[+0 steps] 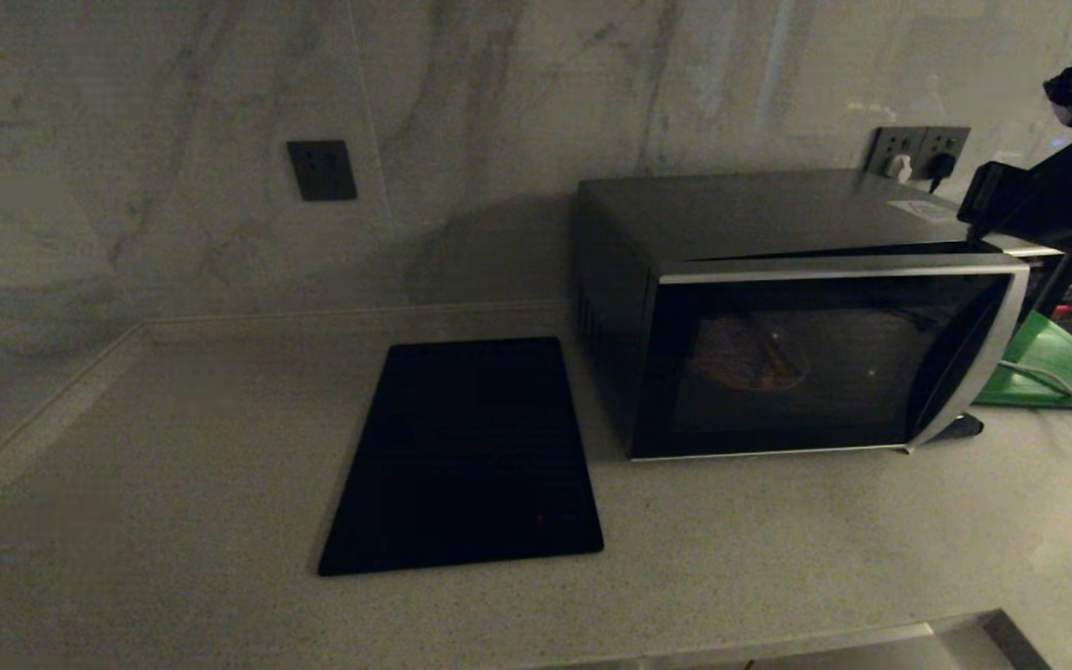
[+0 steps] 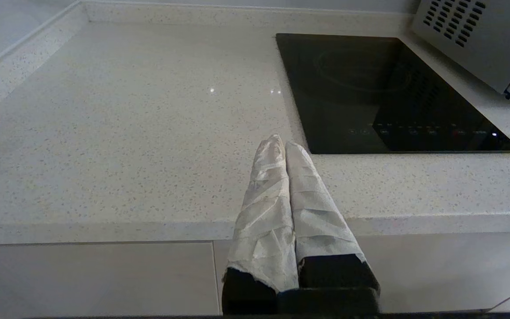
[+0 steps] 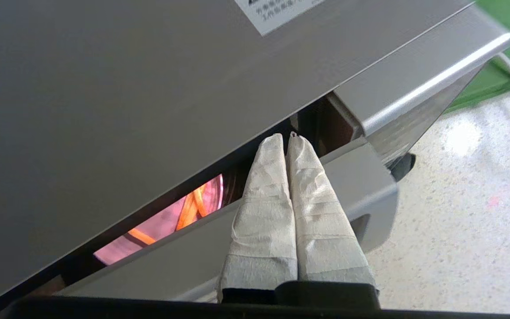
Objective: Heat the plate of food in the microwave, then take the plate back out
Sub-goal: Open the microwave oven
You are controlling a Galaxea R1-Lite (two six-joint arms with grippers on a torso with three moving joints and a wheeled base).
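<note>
The silver-grey microwave [image 1: 778, 307] stands on the counter with its black glass door [image 1: 815, 363] swung a little ajar. Dimly behind the glass lies the plate of food [image 1: 750, 358]. Through the gap above the door, the right wrist view shows that lavender plate [image 3: 166, 221] with orange sticks. My right gripper [image 3: 285, 138] is shut, its taped tips poking into the gap between the door's free end [image 3: 370, 186] and the microwave body [image 3: 148, 88]. It holds nothing. My left gripper [image 2: 281, 144] is shut and empty, parked before the counter's front edge.
A flat black cooktop [image 1: 466, 456] lies left of the microwave. A green board [image 1: 1057, 368] and a white cable [image 1: 1057, 386] sit to its right. Wall outlets [image 1: 917, 154] with plugs are behind it. My right arm [image 1: 1048, 200] reaches in over the microwave's right end.
</note>
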